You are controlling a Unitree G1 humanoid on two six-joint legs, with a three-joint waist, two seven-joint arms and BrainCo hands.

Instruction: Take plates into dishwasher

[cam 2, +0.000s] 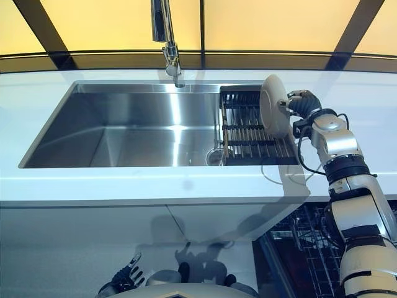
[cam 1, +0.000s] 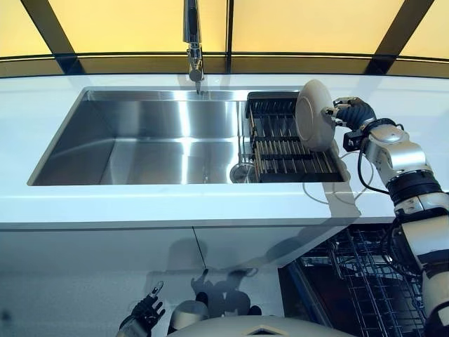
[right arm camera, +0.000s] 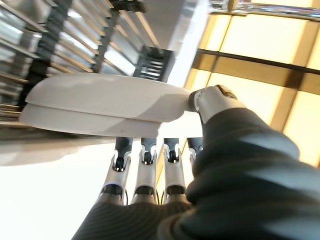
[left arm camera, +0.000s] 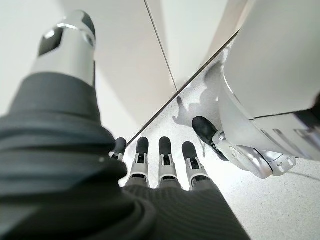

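Note:
A white plate (cam 1: 313,114) is held on edge above the right end of the dark drying rack (cam 1: 279,144) that lies over the sink's right side. My right hand (cam 1: 355,112) reaches in from the right and pinches the plate's rim. In the right wrist view the thumb (right arm camera: 214,102) presses one face of the plate (right arm camera: 100,102) and the fingers (right arm camera: 145,155) lie along the other. My left hand (cam 1: 146,311) hangs low in front of the cabinet, fingers (left arm camera: 162,157) straight, holding nothing.
The steel sink (cam 1: 140,144) fills the left of the white counter (cam 1: 175,203), with the faucet (cam 1: 193,49) behind it. Below the counter at the lower right, the dishwasher's wire rack (cam 1: 365,281) stands pulled out. White cabinet doors (cam 1: 105,260) face the left hand.

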